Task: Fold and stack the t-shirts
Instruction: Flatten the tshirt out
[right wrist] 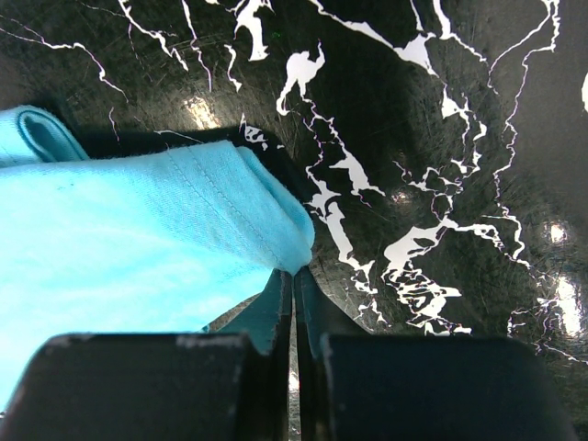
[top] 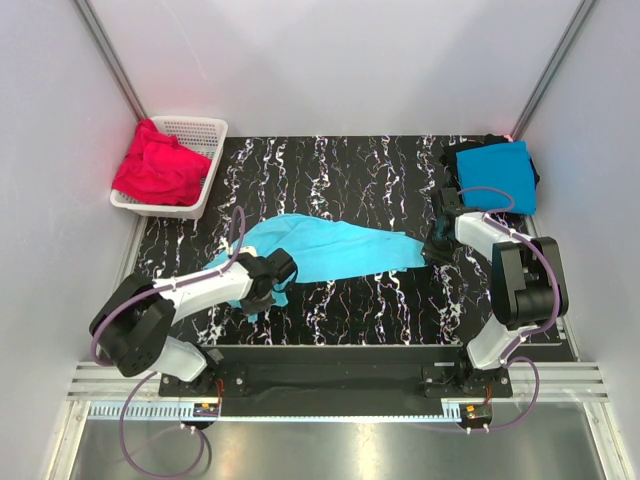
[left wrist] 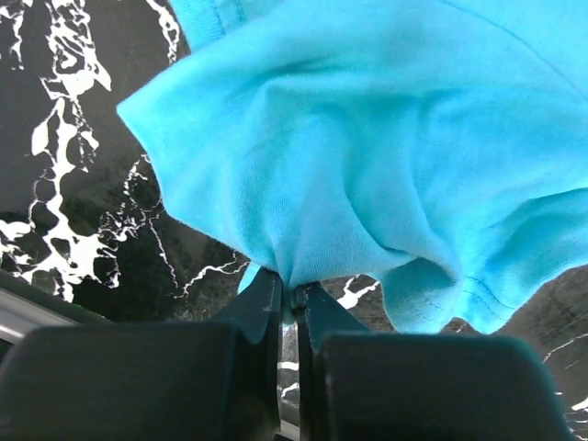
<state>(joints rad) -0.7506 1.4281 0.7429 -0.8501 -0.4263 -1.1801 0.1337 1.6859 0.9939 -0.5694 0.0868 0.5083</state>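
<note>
On the marbled table [top: 390, 300], the turquoise t-shirt [top: 335, 250] runs left-right, left claw [left wrist: 289, 296] and right claw [right wrist: 294, 276] pinching its ends.

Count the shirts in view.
4: a turquoise shirt mid-table, a blue shirt stacked on a black shirt far right, red fabric in the basket, possibly several shirts.

No text, label, brand, number or sign can be read in any view. The light turquoise t-shirt [top: 340, 250] shows only plain fabric, and the white marks on the black bench [top: 400, 300] are veining, not lettering.
</note>
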